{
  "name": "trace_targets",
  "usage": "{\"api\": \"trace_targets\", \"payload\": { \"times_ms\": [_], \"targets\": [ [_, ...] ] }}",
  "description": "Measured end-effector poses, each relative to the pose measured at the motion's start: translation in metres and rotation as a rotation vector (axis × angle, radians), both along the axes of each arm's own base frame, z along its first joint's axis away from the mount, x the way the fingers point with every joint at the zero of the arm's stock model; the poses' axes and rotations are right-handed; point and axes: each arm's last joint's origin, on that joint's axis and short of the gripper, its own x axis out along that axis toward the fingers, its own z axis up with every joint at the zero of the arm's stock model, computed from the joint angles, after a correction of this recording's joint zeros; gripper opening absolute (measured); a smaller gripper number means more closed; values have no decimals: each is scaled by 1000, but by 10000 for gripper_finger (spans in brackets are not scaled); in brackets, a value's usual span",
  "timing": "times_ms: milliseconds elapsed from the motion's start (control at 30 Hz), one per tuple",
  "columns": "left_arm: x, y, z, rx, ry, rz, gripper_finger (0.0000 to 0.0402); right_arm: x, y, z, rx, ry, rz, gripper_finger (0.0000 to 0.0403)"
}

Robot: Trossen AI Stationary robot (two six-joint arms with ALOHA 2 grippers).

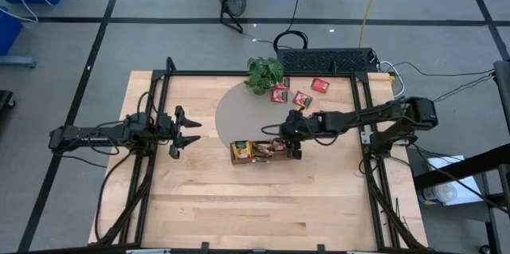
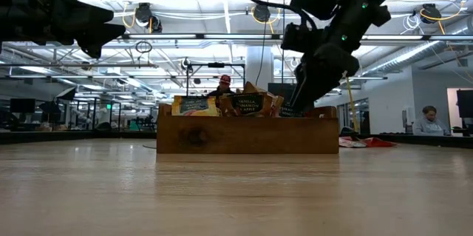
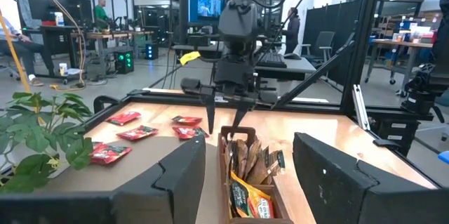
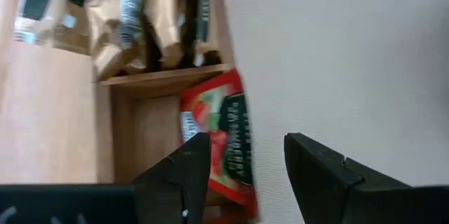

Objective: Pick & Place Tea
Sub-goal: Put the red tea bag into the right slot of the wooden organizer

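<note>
A wooden tray (image 1: 256,151) lies mid-table and holds several tea packets (image 3: 251,175) standing on edge. My right gripper (image 4: 242,175) hangs open over the tray's right end, fingers slanting down. A red tea packet (image 4: 219,136) sits in that end compartment just beyond the fingertips, along the wall beside the grey mat; I see no finger on it. More red packets (image 1: 301,99) lie flat on the mat (image 1: 239,115). My left gripper (image 1: 191,132) waits open and level, left of the tray.
A leafy potted plant (image 1: 264,73) stands at the mat's far edge. A black frame (image 1: 362,127) runs around the table. Bare wood lies on the table's near half (image 1: 263,206). People and workbenches show in the room beyond.
</note>
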Motion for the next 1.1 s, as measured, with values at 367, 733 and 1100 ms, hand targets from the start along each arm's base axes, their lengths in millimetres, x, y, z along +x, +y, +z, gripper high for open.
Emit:
{"api": "trace_targets", "payload": {
  "times_ms": [367, 733, 1100],
  "targets": [
    [0, 0, 0, 0, 0, 0, 214, 1, 1, -2, 19, 1, 33, 80],
    [0, 0, 0, 0, 0, 0, 214, 2, 10, -1, -52, -5, 72, 2],
    [0, 0, 0, 0, 0, 0, 214, 2, 33, 1, -219, -5, 65, 1]
  ]
}}
